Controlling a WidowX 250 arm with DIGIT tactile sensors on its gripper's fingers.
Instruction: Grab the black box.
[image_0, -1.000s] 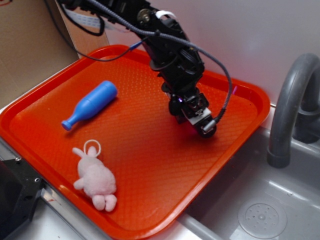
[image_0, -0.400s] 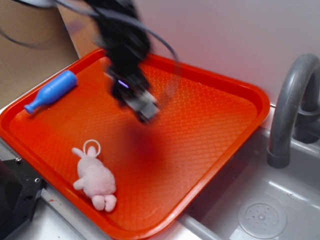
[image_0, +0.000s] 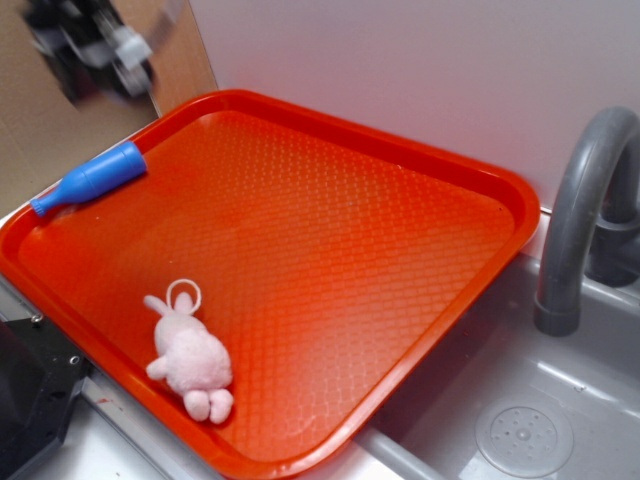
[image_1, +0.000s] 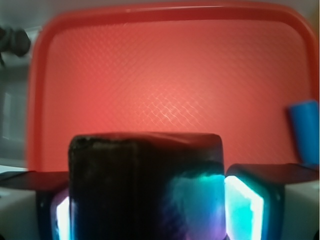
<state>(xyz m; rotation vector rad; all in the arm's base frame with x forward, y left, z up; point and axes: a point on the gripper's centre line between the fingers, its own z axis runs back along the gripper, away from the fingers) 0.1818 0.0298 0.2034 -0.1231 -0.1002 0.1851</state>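
One black box (image_1: 145, 187) fills the lower middle of the wrist view, pinched between the two pale, glowing pads (image_1: 242, 205) of the gripper (image_1: 150, 210), so the grab itself looks done. In the exterior view the gripper (image_0: 100, 50) is a motion-blurred dark shape at the upper left of the frame, above the far left corner of the tray (image_0: 480, 290); the box cannot be picked out in that blur. Judging from both views, the box is off the tray and raised, and what is left, if anything, is only to keep the hold steady.

The box is a dark block with rounded top corners and a faint gloss that catches the cyan and violet light from the pads. The tray is orange-red plastic with a fine diamond-grid texture and a raised, rounded rim. A blue bottle (image_0: 88, 178) of smooth plastic lies on its side at the tray's left edge, its narrow neck pointing to the lower left; a blue sliver (image_1: 305, 131) at the right edge of the wrist view is probably the same one. A pink plush rabbit (image_0: 188, 355), soft and fuzzy, lies near the tray's lower rim. At the right of the frame stand a curved grey tap (image_0: 580, 220) and a grey sink (image_0: 520, 420) with a round drain.
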